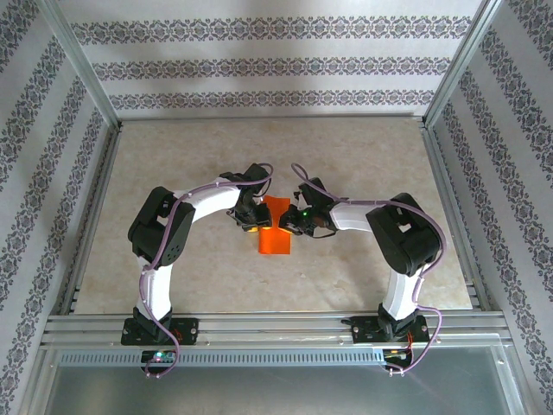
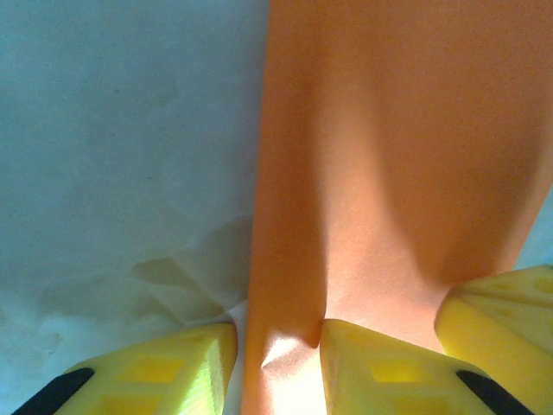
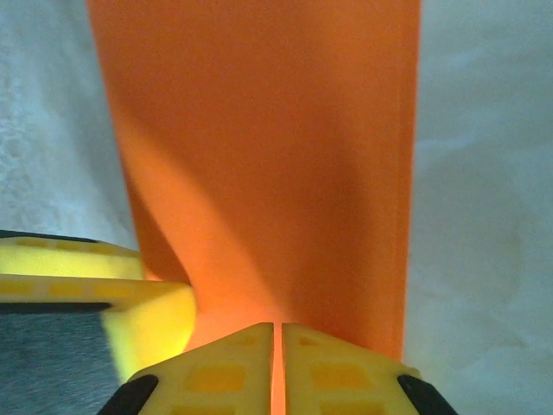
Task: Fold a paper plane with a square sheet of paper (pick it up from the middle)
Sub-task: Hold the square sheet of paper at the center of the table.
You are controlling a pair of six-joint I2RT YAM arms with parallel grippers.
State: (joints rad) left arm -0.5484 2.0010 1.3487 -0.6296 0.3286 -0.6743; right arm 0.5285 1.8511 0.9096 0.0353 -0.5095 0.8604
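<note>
One orange sheet (image 1: pixel 276 232) lies mid-worktop (image 1: pixel 173 164) between two hands. The right hand (image 3: pixel 278 333) has its fingers pressed together, resting over the sheet. The left hand (image 2: pixel 276 341) stands partly spread, its fingers astride the sheet's edge.

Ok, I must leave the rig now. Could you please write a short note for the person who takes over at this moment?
Left claw: open, yellow fingers apart, one edge of the thin bright orange-red paper sheet running between them.
Right claw: shut, resting over the sheet on the other side.
Position: the sheet is in the middle of the pale beige table, between both claws.
Done: both claws are at the sheet; a doubled layer along one side suggests a first fold, not certain.
Left: no pointed plane shape yet; the folds remain.
</note>
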